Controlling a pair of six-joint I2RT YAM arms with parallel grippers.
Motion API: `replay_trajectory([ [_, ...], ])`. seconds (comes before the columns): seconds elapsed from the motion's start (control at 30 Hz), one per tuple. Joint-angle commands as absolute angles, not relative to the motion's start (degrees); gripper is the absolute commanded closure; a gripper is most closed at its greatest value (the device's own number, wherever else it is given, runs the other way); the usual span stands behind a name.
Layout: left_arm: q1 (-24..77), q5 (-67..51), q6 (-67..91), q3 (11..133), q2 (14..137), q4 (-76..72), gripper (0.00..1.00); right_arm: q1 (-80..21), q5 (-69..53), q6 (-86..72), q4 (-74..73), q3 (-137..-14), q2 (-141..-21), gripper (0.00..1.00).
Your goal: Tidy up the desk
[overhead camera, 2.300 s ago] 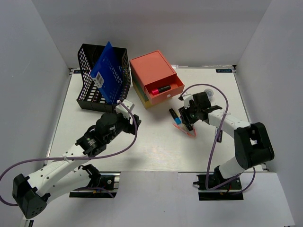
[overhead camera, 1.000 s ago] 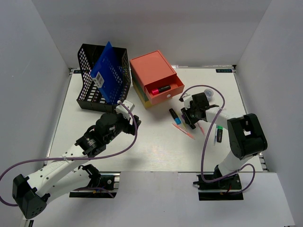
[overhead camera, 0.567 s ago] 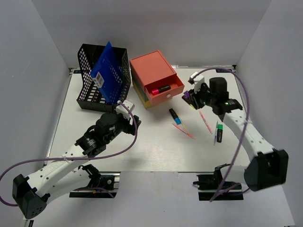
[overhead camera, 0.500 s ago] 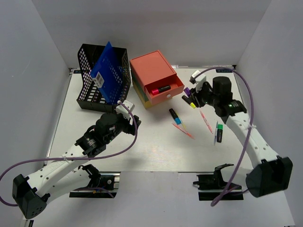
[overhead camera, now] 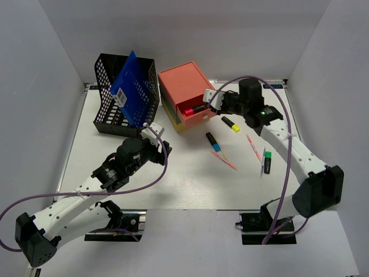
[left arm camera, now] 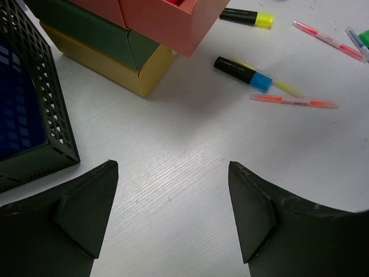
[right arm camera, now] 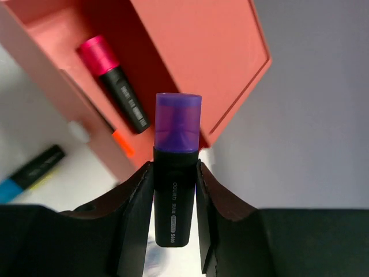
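Observation:
My right gripper is shut on a purple highlighter, held cap-forward. In the top view this gripper hangs at the front right of the coral-topped drawer box. The box's top drawer stands open, and a pink highlighter lies in it. The white desk carries a yellow highlighter, a blue one, a green one and two pink pens. My left gripper is open over bare desk, nothing between its fingers.
A black mesh rack with a blue folder stands at the back left, just beyond my left gripper. The drawer box's yellow bottom corner is close ahead of the left fingers. White walls enclose the desk on three sides.
My right arm has lifted the purple highlighter off the desk and carried it back and left to the open drawer. The left arm has not moved.

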State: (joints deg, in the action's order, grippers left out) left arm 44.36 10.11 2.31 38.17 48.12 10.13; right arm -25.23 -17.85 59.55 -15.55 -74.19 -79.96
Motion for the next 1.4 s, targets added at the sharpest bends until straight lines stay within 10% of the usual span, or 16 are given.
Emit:
replay_trajectory([
  [0.0, 44.6, 10.5, 1.8, 38.3, 47.4, 10.1, 0.13, -28.0, -13.4, 72.1, -16.2, -80.5, -83.0, 0.96],
  [0.73, 44.6, 9.1, 1.6, 38.6, 46.8, 10.2, 0.13, -32.6, -11.6, 65.8, -14.0, -82.2, -85.6, 0.34],
  [0.9, 44.6, 8.9, 1.8, 38.7, 46.5, 10.3, 0.13, -31.6, -6.6, 47.7, -8.4, -81.0, -80.0, 0.4],
  [1.03, 44.6, 7.7, 2.7, 39.3, 45.9, 10.5, 0.31, -25.8, 10.2, 24.0, -3.2, -73.4, -73.6, 0.92],
  [1.07, 44.6, 7.6, 3.1, 39.5, 45.7, 10.6, 0.55, -24.3, 9.8, 20.2, -4.6, -69.6, -71.1, 0.96],
  [1.2, 44.6, 5.6, 4.6, 40.6, 45.0, 10.9, 0.89, -15.4, 5.8, 14.8, -15.7, -61.0, -67.9, 0.96],
  [1.37, 44.6, 0.5, 7.3, 41.1, 46.2, 10.1, 0.79, -5.5, -1.9, 10.7, -24.0, -55.5, -66.5, 0.78],
])
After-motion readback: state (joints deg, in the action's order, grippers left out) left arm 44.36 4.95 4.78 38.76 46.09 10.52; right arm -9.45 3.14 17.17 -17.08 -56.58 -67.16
